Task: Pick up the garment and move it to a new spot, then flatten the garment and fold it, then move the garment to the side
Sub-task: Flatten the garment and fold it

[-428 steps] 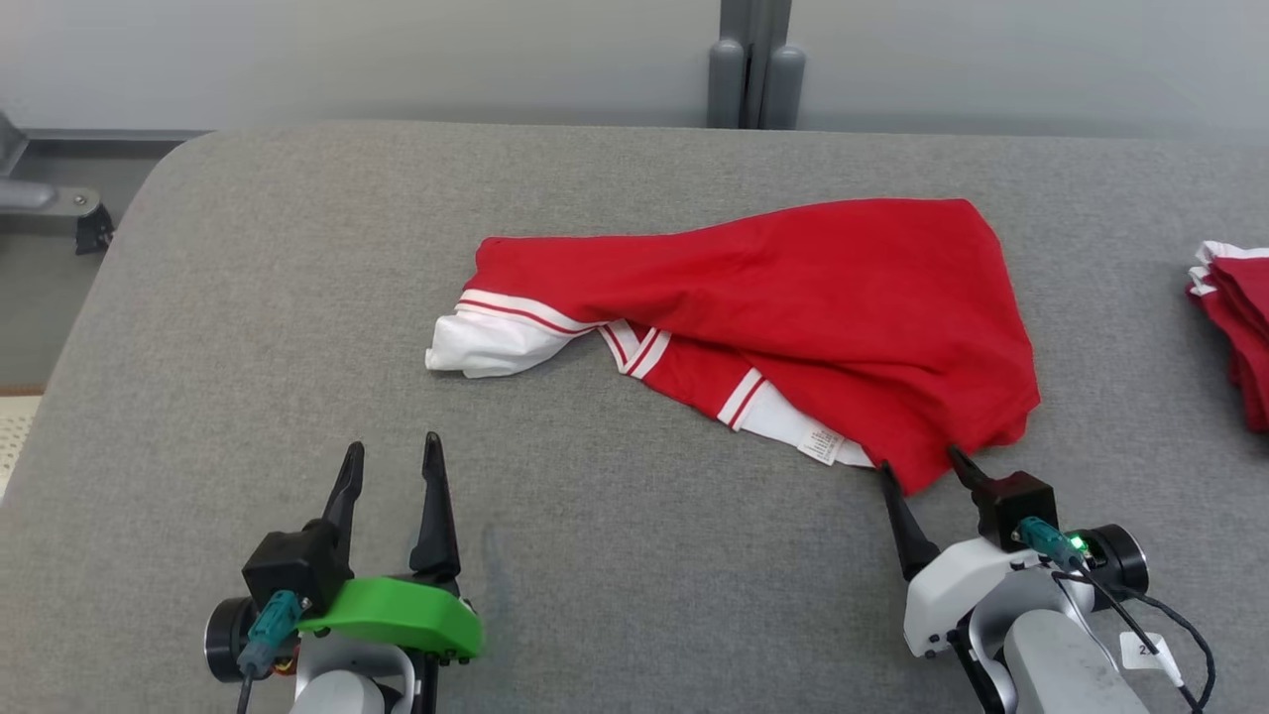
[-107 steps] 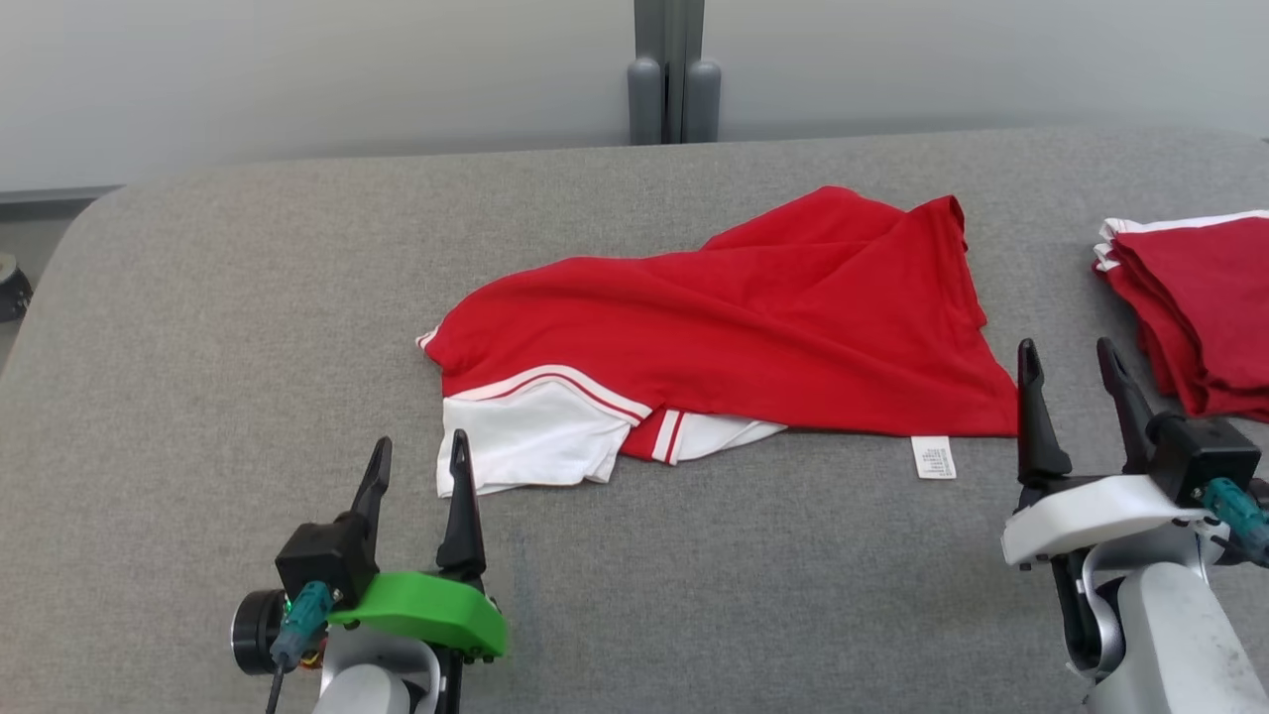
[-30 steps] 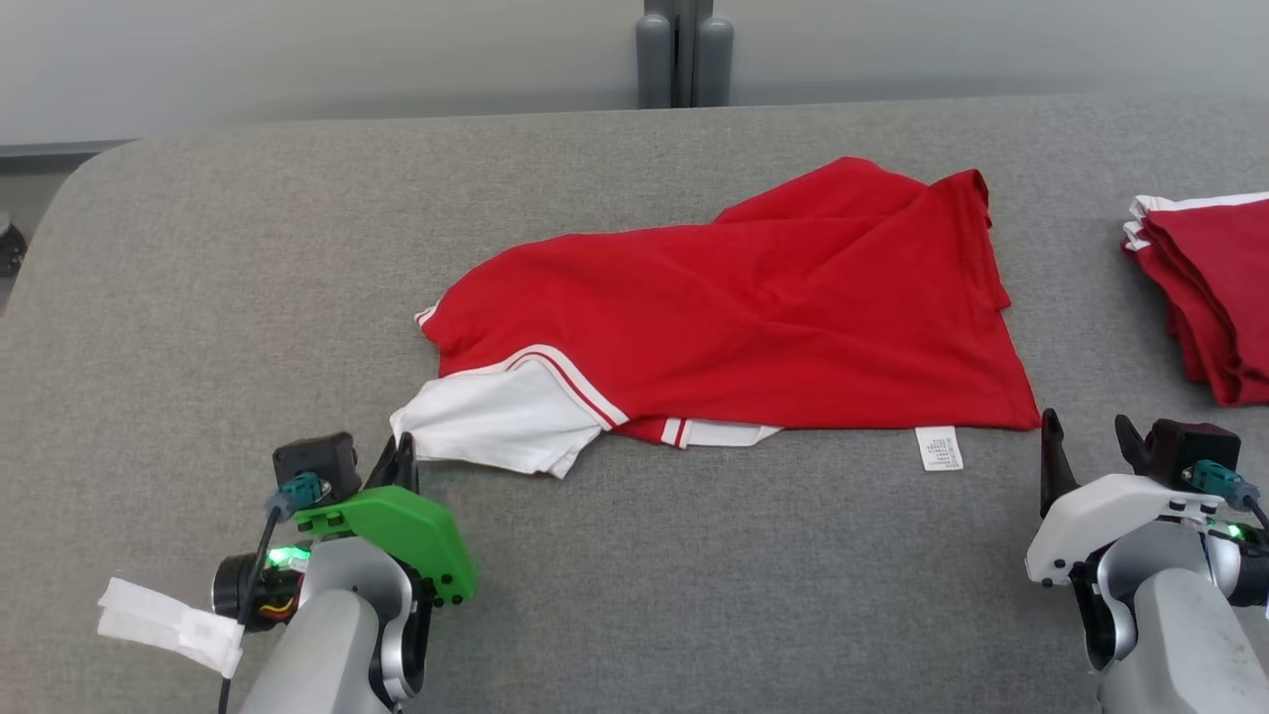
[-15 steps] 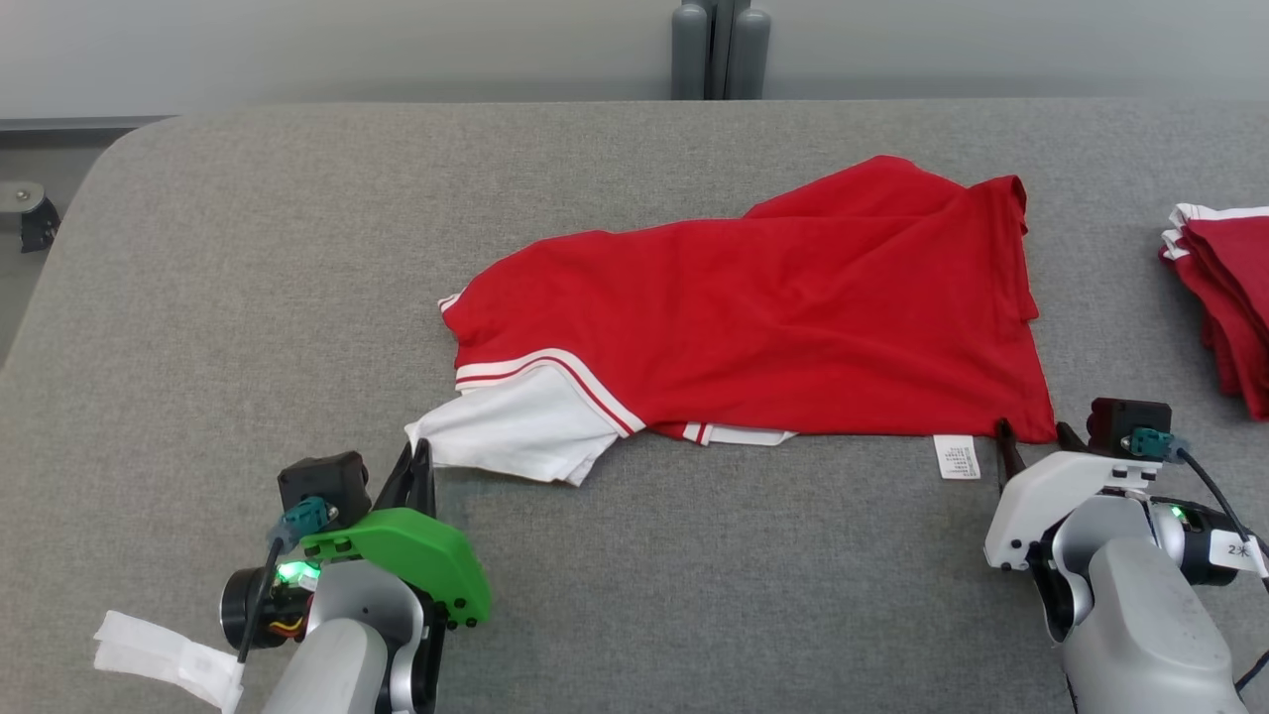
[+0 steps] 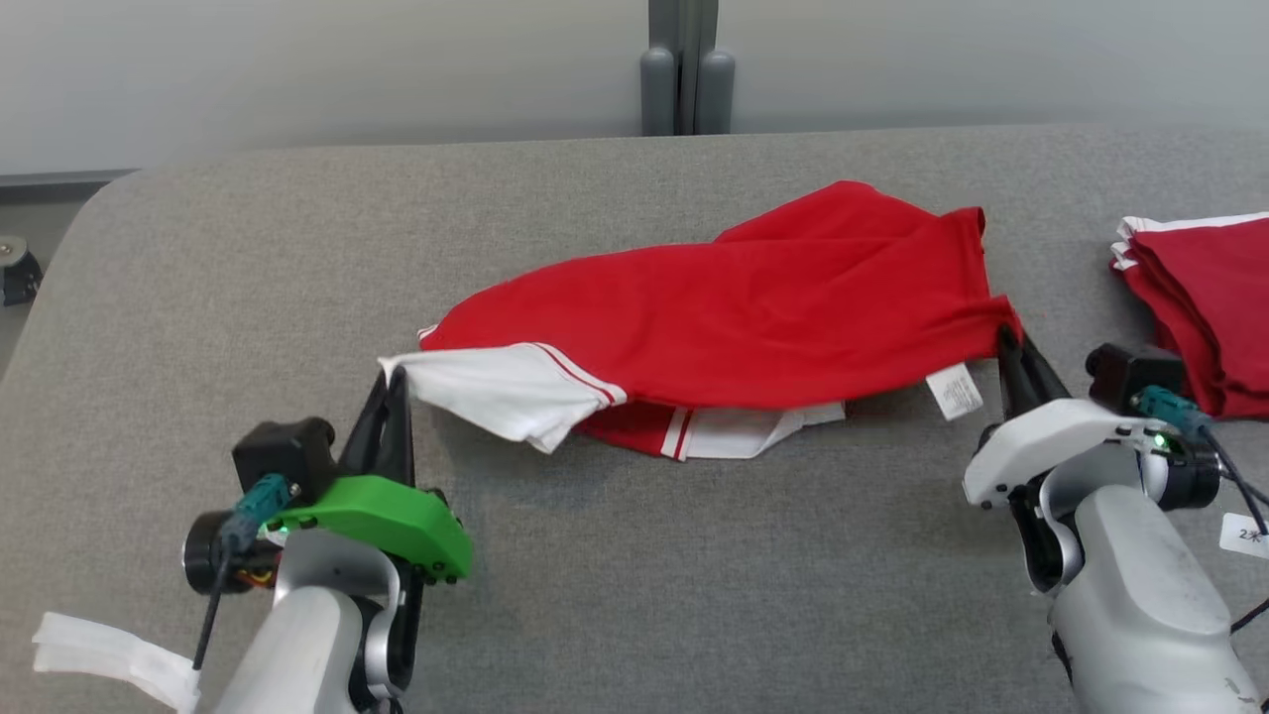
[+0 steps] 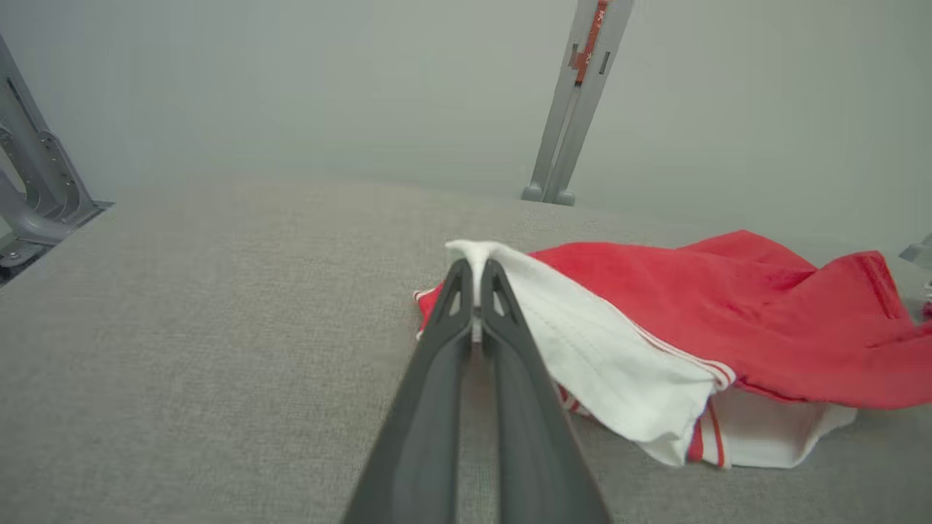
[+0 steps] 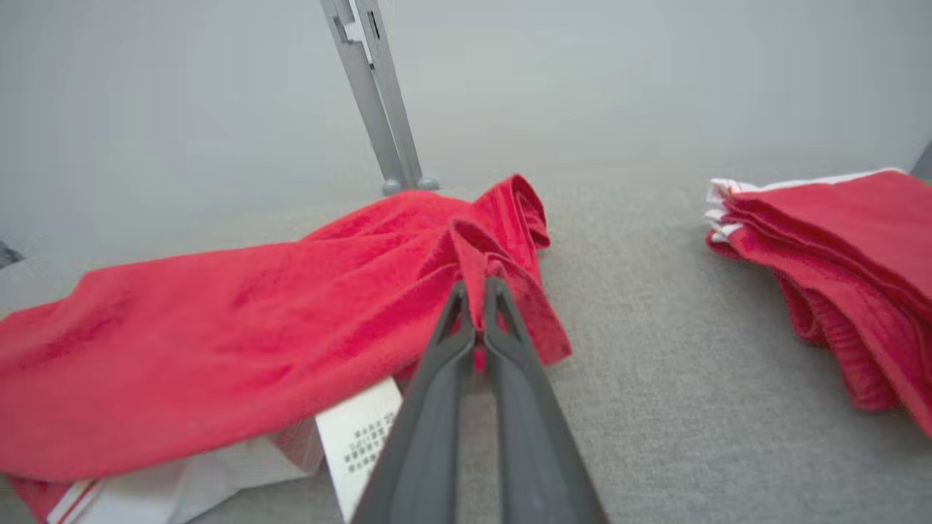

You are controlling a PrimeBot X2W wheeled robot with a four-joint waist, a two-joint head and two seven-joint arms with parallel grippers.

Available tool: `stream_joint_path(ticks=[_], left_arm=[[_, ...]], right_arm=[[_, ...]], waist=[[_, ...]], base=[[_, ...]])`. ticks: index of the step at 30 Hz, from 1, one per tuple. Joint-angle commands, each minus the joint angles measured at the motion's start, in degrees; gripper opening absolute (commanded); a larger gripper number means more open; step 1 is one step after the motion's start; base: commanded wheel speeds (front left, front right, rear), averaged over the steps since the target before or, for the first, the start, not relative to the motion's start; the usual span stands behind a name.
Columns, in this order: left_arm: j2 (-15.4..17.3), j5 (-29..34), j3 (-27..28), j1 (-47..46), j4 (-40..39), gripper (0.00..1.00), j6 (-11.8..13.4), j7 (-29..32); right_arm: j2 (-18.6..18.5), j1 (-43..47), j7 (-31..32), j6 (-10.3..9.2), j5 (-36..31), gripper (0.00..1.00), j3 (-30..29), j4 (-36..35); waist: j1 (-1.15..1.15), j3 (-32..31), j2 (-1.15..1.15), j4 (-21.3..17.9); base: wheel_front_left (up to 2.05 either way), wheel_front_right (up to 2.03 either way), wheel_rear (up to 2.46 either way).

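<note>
Grey tabletop (image 5: 634, 555), red garment (image 5: 753, 307) sagging across it, left gripper (image 5: 392, 382) fingers pinching white sleeve (image 5: 496, 382) at nine o'clock, right gripper (image 5: 1006, 337) fingers pinching red corner at three o'clock

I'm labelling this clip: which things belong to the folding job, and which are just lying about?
Job: garment; left gripper, shut on its white end; right gripper, shut on its red corner.
Lying about: folded red stack; grey post.

Care tag (image 5: 954, 390) on the garment (image 5: 753, 317), right end: printed rows, too small for me to read.
Paper tag (image 5: 1247, 535), near right: I read "2", then an unclear character.
</note>
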Motion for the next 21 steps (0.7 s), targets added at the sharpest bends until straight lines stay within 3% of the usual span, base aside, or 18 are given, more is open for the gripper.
stream_joint_path(ticks=[1, 9, 16, 21], left_arm=[[0.77, 0.4, 0.43, -1.39, -1.5, 0.0, -0.18, -0.87], [2.29, 0.63, 2.42, -4.66, -14.59, 0.0, -0.99, -4.37], [6.93, 5.65, 3.8, -10.47, -30.99, 0.0, -0.98, -4.93], [9.98, 8.48, 4.57, -15.27, -39.96, 0.0, -1.19, -1.6]], right_arm=[[-1.03, 1.21, -0.8, -0.06, 1.37, 0.0, 0.85, -2.4], [-4.21, 7.79, -0.14, -0.06, 5.13, 0.0, 1.55, -27.56], [-3.53, 14.66, 7.22, -0.05, 3.02, 0.0, -2.87, -57.05], [-2.63, 16.94, 12.46, -0.06, 1.72, 0.0, -6.16, -72.71]], waist=[[0.0, -1.65, 0.0, -1.02], [0.0, -6.55, 0.0, -3.22], [0.0, -8.49, 0.0, -4.93], [0.0, -8.59, 0.0, -5.76]], base=[[0.0, 0.0, 0.0], [0.0, 0.0, 0.0], [0.0, 0.0, 0.0], [0.0, 0.0, 0.0]])
